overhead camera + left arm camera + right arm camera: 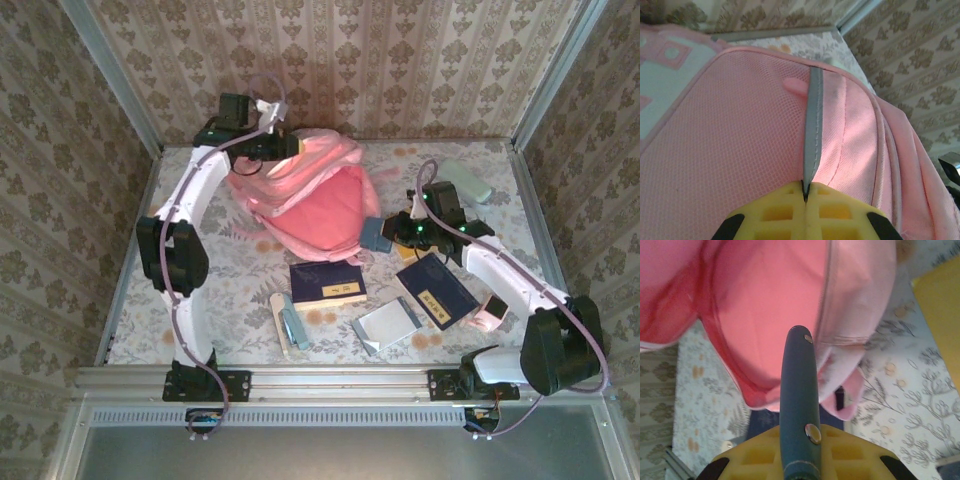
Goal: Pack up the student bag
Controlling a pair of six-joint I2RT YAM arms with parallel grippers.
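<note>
Both clenched: left gripper [805, 194] pinches grey strap [813, 125] of soft pink fabric backpack [740, 150], likely bracing it; right gripper [800, 445] clamps teal studded pouch [797, 380] for loading

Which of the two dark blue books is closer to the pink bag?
The left book, lying square just in front of the bag; the other book lies tilted further right, by the right arm.

Top camera overhead, facing down — wrist cameras close, all sharing student bag [305, 200].

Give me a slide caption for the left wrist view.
Left pincer shut on the pink student bag's grey strap.
</note>
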